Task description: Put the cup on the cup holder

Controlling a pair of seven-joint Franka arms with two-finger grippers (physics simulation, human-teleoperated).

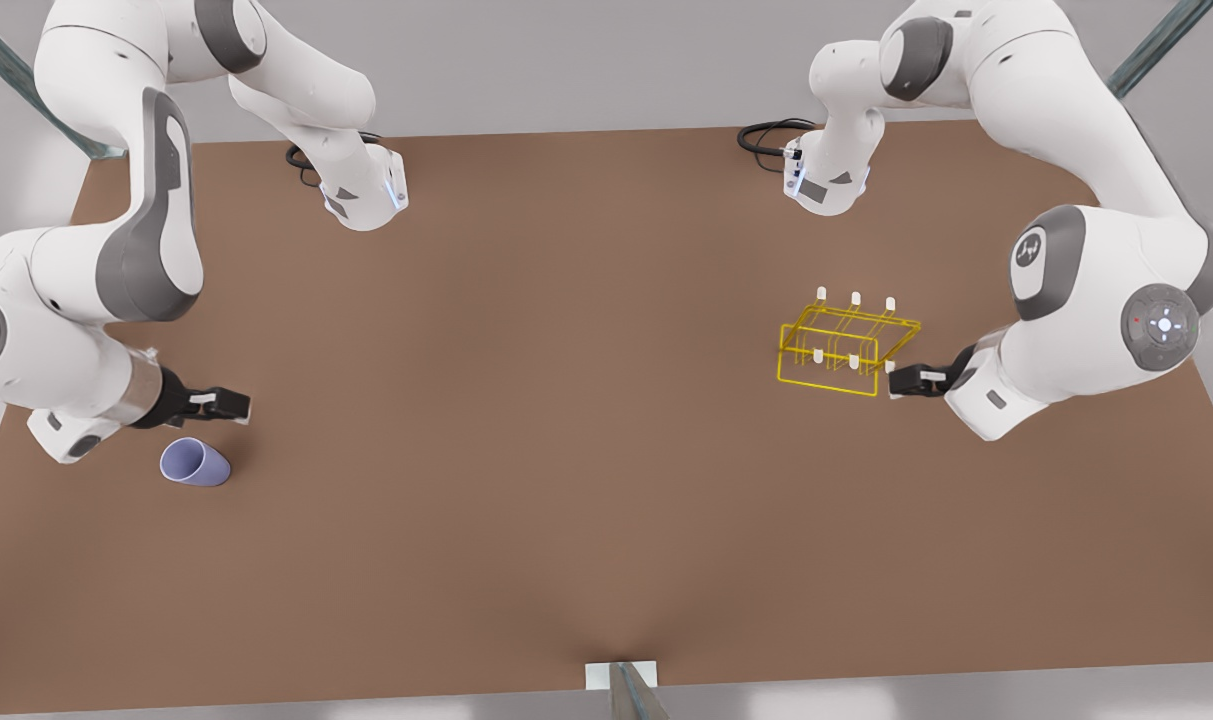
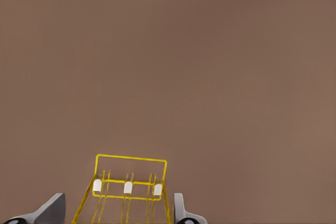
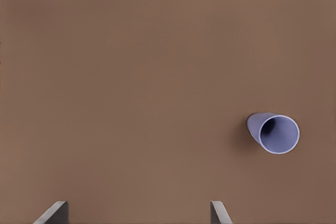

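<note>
Your right end effector (image 1: pixel 228 403), fingers spread and empty, hung just beside the cup (image 1: pixel 195 463), which stood upright on the bench (image 1: pixel 566 450). Your left end effector (image 1: pixel 904 380), also spread and empty, waited at the cup holder (image 1: pixel 841 345).

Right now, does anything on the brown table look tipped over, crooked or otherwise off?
No. The pale lavender-blue tumbler cup stands upright on the brown table, near the right gripper, which is open. The yellow wire cup holder stands upright with no cup on it, beside the open left gripper.
</note>
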